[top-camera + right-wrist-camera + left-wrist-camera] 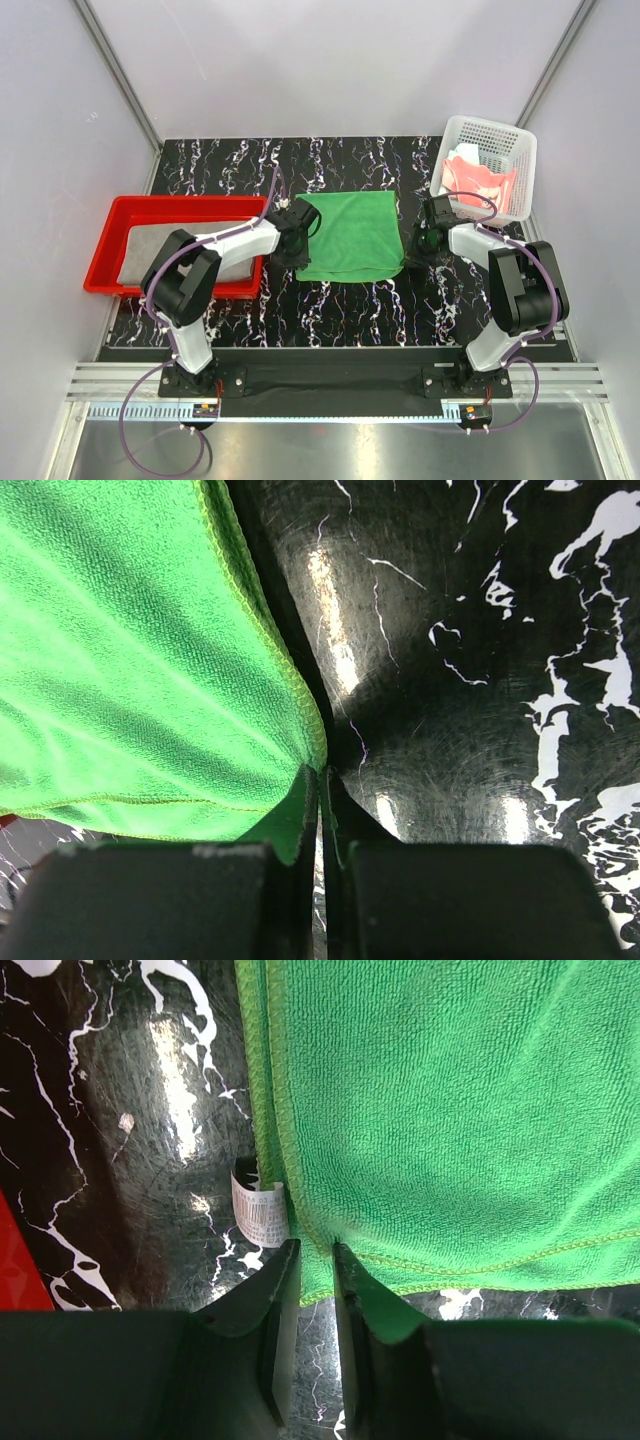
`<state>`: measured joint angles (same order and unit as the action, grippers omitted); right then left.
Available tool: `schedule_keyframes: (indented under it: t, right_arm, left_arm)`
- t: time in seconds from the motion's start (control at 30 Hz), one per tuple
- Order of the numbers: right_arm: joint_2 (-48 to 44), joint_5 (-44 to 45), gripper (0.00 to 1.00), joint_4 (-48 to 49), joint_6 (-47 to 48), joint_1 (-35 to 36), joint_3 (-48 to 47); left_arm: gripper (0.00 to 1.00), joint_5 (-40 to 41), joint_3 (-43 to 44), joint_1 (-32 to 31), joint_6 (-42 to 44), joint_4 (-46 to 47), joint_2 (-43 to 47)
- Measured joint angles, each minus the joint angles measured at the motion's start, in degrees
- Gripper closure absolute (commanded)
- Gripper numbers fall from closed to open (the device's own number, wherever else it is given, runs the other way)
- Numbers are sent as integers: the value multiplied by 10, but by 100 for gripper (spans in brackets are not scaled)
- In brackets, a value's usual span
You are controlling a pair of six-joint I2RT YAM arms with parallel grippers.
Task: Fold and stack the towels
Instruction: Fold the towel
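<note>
Three towels show plainly. One green towel (350, 235) lies flat and folded over at the middle of the dark marbled table (330, 310), one grey towel (150, 255) lies in the single red tray (180, 200) to the left, and one pink towel (478, 180) sits crumpled in the single white basket (490, 130) at the far right. Both arms reach the green towel's near edge. The left gripper (316, 1260) has its fingers narrow on the near-left corner, beside one white label (258, 1210). The right gripper (320, 780) is pressed together on the near-right corner.
</note>
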<state>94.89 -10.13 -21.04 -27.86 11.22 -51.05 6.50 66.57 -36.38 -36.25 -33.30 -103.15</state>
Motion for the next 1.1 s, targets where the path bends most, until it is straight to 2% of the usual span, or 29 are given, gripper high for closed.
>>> schedule_keyframes:
  t: [0.1,0.27,0.53,0.7,1.03,1.1]
  right_arm:
    - [0,0,100,2,0,0,0]
    - [0,-1,100,2,0,0,0]
    - [-3,-1,100,2,0,0,1]
    - [-8,-1,100,2,1,0,1]
    - [-9,-4,100,2,6,0,1]
    - [-15,-5,100,2,7,0,1]
  left_arm:
    - [76,0,3,0,0,0,-1]
    - [83,0,18,0,3,0,-9]
    - [85,1,23,0,2,-5,-19]
    - [100,3,23,0,-1,-11,-20]
    - [100,3,29,0,-3,-21,-20]
    - [89,6,29,0,-4,-24,-18]
